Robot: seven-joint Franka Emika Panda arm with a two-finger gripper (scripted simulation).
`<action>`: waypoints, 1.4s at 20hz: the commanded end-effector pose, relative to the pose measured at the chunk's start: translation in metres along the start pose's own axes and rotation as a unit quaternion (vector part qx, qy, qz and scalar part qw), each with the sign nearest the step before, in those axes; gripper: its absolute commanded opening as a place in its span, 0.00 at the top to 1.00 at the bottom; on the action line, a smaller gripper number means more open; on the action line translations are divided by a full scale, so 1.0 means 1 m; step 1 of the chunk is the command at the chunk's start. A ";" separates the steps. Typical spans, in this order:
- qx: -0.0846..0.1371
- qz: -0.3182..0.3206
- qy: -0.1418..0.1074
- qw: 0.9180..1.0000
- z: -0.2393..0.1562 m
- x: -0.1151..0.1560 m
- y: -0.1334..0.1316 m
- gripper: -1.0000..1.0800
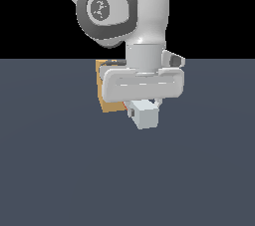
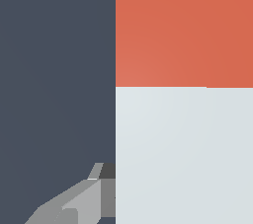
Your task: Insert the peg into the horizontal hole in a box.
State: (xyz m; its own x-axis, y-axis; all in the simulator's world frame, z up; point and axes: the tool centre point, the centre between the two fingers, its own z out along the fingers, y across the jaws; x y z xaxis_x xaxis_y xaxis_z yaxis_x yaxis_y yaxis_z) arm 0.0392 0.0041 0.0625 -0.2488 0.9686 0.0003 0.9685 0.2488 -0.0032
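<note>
Hand [image 1: 144, 106] clenched on peg [image 1: 146, 115], raised above bench [image 1: 60, 170], pale end toward exterior camera. Box [image 1: 107, 103] just behind; hole hidden. Risk: peg tip off-centre or tilted strikes box face, jams, slips in grip.

Peg [image 2: 183, 94]: half red-orange, half pale grey-white, plain, no pattern; mostly its white end [image 1: 146, 114] shows in the exterior view. Box [image 1: 107, 99]: tan-orange, wood-coloured. Gripper [image 1: 143, 106] and arm [image 1: 134, 16]: white with dark grey joint ring. Floor [image 1: 60, 170]: uniform slate blue-grey. Background black.
</note>
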 end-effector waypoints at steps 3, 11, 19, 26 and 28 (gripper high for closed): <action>-0.002 -0.026 0.000 1.000 -0.007 0.010 0.011 1.00; 0.000 -0.031 0.000 1.000 -0.006 0.013 0.012 1.00; -0.001 -0.033 0.000 0.999 -0.007 0.014 0.012 1.00; -0.002 -0.033 0.000 0.999 -0.008 0.048 0.009 1.00; -0.002 -0.033 0.000 0.999 -0.008 0.065 0.008 1.00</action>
State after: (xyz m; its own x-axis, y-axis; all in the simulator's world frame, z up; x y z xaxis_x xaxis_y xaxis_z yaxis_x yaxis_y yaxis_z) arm 0.0337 0.0558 0.0682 -0.3094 0.9509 0.0000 0.9509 0.3094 -0.0045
